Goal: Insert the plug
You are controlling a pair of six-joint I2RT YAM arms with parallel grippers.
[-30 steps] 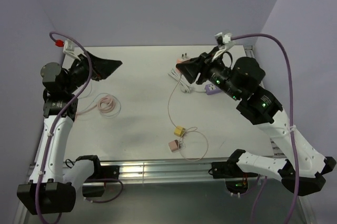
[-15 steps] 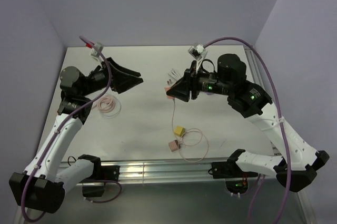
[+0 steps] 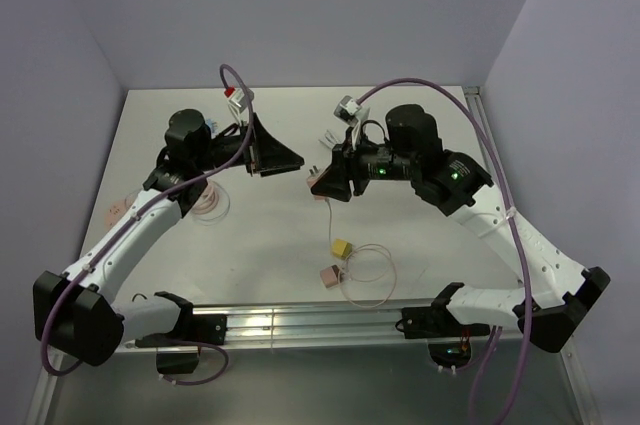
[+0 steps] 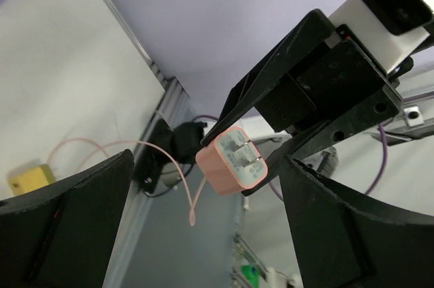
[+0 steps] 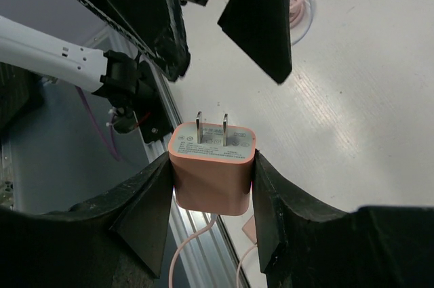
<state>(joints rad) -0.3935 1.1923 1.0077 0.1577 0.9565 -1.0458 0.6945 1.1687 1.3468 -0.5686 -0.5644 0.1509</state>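
White table, lilac walls. Upper centre of top view: right hand pinching the pink plug by its sides, prongs facing out, held off the table, pink cable hanging below. Opposite it, left hand spread wide, facing the plug, not touching.

right tool | grips pink plug | prongs up
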